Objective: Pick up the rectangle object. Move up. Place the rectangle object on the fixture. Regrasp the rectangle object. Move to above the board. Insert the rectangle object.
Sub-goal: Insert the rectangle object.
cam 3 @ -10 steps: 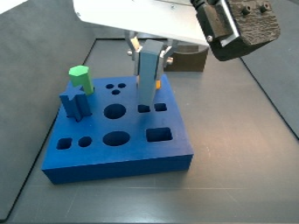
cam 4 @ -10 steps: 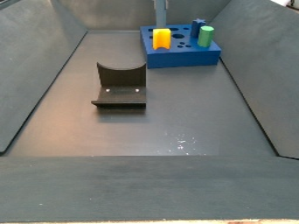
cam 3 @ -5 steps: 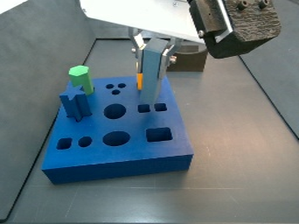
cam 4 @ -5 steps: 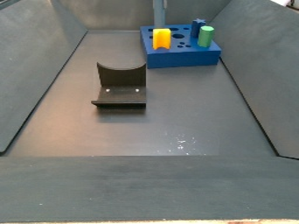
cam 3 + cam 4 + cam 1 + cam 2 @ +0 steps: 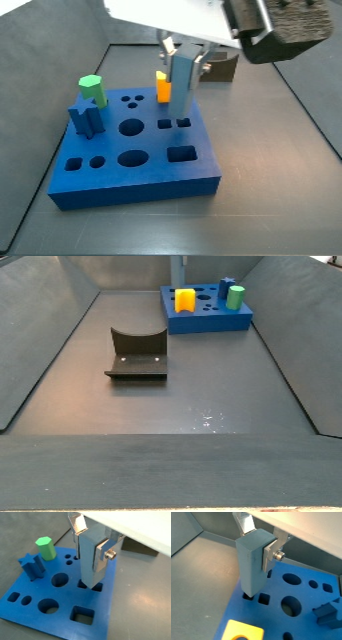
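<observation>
We have the end effector [image 5: 90, 543] clenched on the upper part of the rectangle object [image 5: 90, 559], one silver finger [image 5: 272, 547] pressed flat on its side face in both wrist views. The bar hangs upright below the end effector, over the board [image 5: 40, 609], with its lower end still in the air above the small rectangular holes [image 5: 97, 587] near the board's edge.

We judge this to be the lining-up before the insertion. To do it well we should keep the bar vertical and descend slowly and straight, watching that its faces stay parallel to the slot walls. Any tilt could jam a corner against the rim. We should hold the grip until the bar bottoms out, then release and lift straight up so the fingers do not drag it sideways.

Beside the end effector, the yellow block [image 5: 162, 87] stands just behind the bar in a side view, so we should avoid any sideways correction toward it. The green peg [image 5: 45, 548] and the dark blue peg [image 5: 31, 566] stand close together on the far side of the board. The fixture [image 5: 135, 353] sits alone on the floor, away from the board.
</observation>
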Controlling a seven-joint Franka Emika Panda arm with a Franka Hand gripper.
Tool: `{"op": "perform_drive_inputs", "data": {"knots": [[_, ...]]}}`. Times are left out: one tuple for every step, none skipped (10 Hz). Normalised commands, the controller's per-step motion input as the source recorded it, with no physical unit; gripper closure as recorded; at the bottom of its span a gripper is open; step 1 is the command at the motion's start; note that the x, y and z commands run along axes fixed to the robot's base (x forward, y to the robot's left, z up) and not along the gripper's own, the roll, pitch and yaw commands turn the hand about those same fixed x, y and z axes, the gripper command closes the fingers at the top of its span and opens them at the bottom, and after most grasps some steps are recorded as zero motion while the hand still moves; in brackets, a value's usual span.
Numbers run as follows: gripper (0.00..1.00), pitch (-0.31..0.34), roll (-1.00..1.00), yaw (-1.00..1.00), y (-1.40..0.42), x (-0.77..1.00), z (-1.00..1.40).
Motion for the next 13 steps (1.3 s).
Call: {"op": "perform_drive_inputs", "data": {"knots": [[1.00,0.029,0.03,0.00,0.00,0.00,-0.01],[1.00,0.006,0.10,-0.45,-0.27,0.00,-0.18],[1.00,0.000,0.00,-0.72,-0.26,0.16,-0.22],[1.00,0.014,0.00,-0.63,-0.13,0.08,-0.11],[1.00,0.000,0.00,0.00,-0.03,0.00,0.00],[1.00,0.000,0.05,0.02,-0.12,0.00,0.00],[1.00,0.000,0.02,0.01,-0.12,0.00,0.00],[1.00,0.000,0.01,0.00,-0.10,0.00,0.00],[1.00,0.000,0.00,0.00,-0.04,0.00,0.00],[1.00,-0.009,0.00,0.00,0.00,0.00,0.00],[1.00,-0.066,0.00,0.00,0.00,0.00,0.00],[1.00,-0.057,0.00,0.00,0.00,0.00,-0.02],[1.00,-0.043,0.00,0.00,0.00,0.00,-0.01]]}}
